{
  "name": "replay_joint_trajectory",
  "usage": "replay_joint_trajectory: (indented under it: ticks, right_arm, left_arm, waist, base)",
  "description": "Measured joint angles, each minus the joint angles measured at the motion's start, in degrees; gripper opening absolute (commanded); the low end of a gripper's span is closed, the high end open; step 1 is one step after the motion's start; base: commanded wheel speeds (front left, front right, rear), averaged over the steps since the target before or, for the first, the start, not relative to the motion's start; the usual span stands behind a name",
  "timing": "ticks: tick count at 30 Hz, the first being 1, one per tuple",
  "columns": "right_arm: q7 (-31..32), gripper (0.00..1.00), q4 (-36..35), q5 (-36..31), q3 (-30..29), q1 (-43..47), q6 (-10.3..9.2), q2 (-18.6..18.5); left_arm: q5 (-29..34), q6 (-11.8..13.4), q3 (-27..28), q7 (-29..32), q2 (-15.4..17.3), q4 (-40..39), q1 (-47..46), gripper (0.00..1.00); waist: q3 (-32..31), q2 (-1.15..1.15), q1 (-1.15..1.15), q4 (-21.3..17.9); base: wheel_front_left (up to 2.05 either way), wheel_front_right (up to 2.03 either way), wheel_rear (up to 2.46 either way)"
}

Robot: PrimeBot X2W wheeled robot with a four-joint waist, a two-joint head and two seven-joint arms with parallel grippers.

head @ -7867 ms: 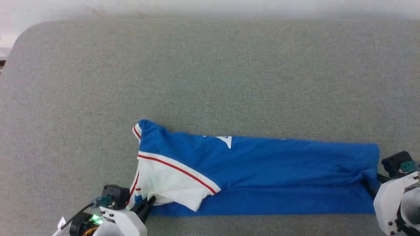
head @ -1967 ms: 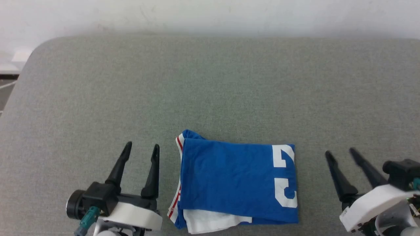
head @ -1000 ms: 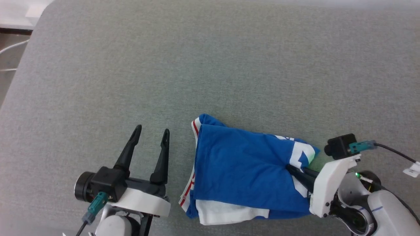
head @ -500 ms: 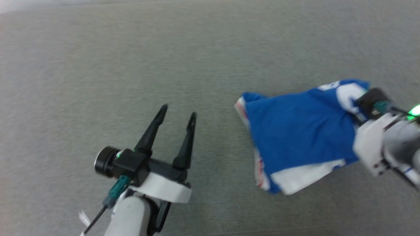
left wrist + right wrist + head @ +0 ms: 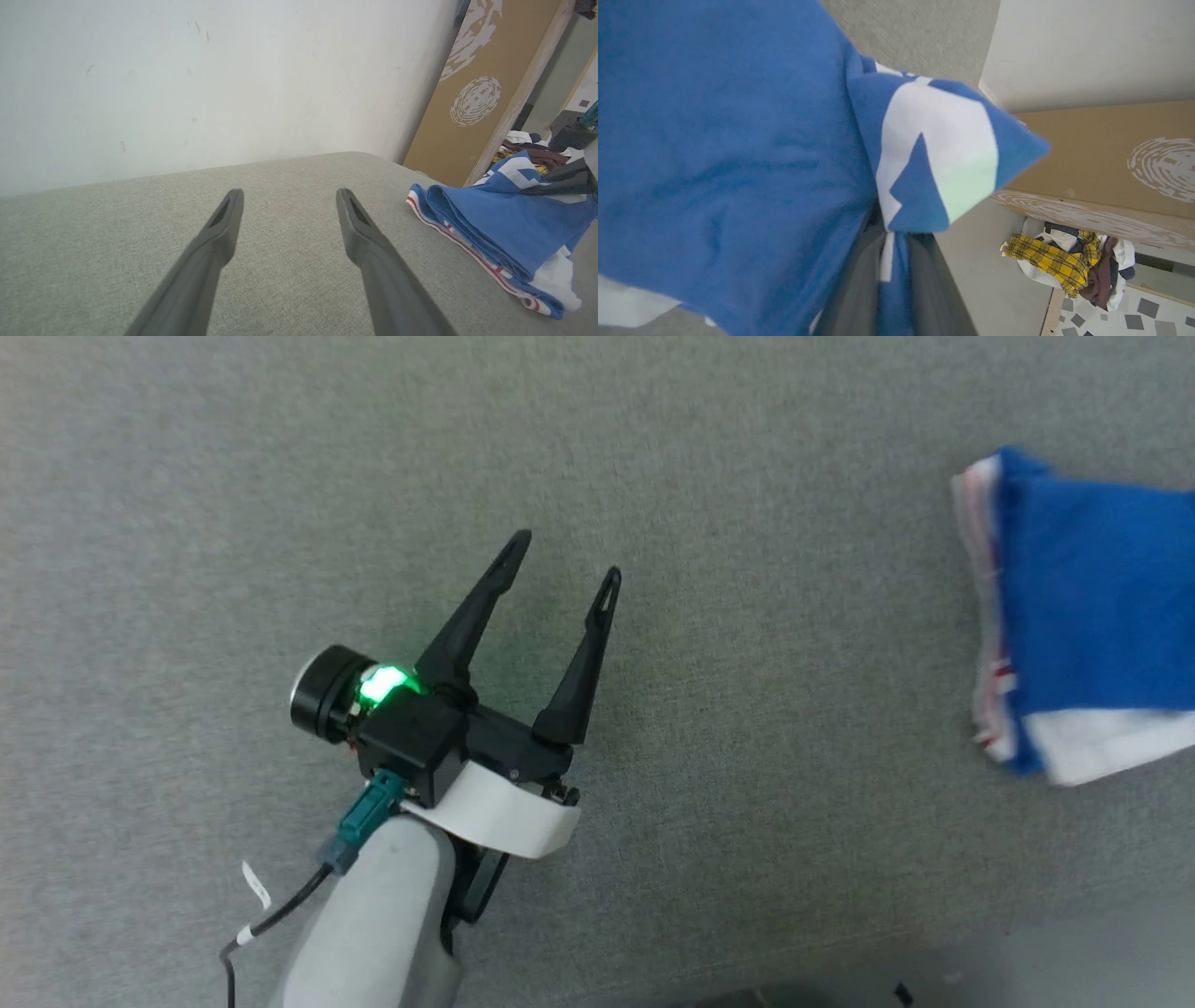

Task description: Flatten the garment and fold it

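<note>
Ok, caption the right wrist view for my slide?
Right claw shut on the folded blue jersey, white-printed corner drooping over it.

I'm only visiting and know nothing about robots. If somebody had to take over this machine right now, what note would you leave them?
Left gripper: open and empty, above the grey padded surface, well apart from the garment.
Right gripper: shut on the garment, pinching its numbered end and holding that end up. The striped end lies on the surface.
Done: the garment is folded into a compact bundle.
Left: probably lay it down flat, let go, and perhaps tuck in the white layer that sticks out along one edge.
</note>
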Motion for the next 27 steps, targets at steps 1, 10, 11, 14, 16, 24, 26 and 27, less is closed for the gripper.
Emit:
replay_joint_trajectory:
  ticks: [1, 10, 11, 14, 16, 24, 26, 27]
  right_arm:
    - [-0.8, 0.0, 1.6, -0.4, -0.9, 0.0, 0.0, -0.7]
    - [-10.1, 0.0, 14.4, -5.8, -12.4, -2.5, 0.0, 0.3]
    - [-11.0, 0.0, 15.3, -6.5, -13.1, -2.9, 0.0, 0.8]
    - [-12.3, 0.0, 17.2, -8.6, -15.0, -3.3, 0.0, 2.7]
    - [-13.3, 0.5, 18.4, -9.9, -16.8, -3.3, 0.0, 4.0]
    - [-16.7, 1.0, 20.7, -11.7, -21.5, -3.2, 0.0, 7.3]
    - [-17.4, 1.0, 19.9, -11.5, -21.9, -2.9, 0.01, 8.1]
    - [-17.8, 1.0, 19.1, -11.5, -22.1, -2.7, 0.0, 8.6]
  left_arm:
    - [0.1, 0.0, -0.2, 0.0, 0.2, -0.3, -0.3, 1.0]
    - [0.5, 0.0, 0.0, 0.0, 1.6, -1.4, -2.0, 1.0]
    - [0.5, 0.0, 0.1, 0.0, 1.6, -1.5, -2.1, 1.0]
    - [0.5, 0.0, 0.0, 0.0, 1.5, -2.0, -2.2, 1.0]
    - [0.5, 0.0, -0.1, 0.0, 1.4, -2.0, -2.2, 1.0]
    - [0.3, 0.0, 1.9, 0.0, 0.9, -0.7, -0.9, 1.0]
    - [0.3, 0.0, 3.0, 0.0, 0.6, -0.5, 0.6, 1.0]
    - [0.2, 0.0, 3.6, 0.0, 0.5, -0.5, 1.4, 1.0]
  waist:
    - [0.9, 0.0, 0.0, -0.1]
    - [7.4, 0.0, 0.0, 0.1]
    - [7.9, 0.0, 0.0, 0.3]
    - [8.8, 0.0, 0.0, 1.2]
    - [9.0, 0.0, 0.0, 1.7]
    - [5.6, 0.0, -0.01, 2.4]
    - [3.9, 0.0, -0.01, 2.4]
    - [2.9, 0.0, -0.01, 2.4]
  base:
    - [0.0, 0.0, 0.0]
    - [0.0, 0.0, 0.0]
    - [0.0, 0.0, 0.0]
    - [0.0, 0.0, 0.0]
    - [0.0, 0.0, 0.0]
    - [0.0, 0.0, 0.0]
    - [0.0, 0.0, 0.0]
    - [0.0, 0.0, 0.0]
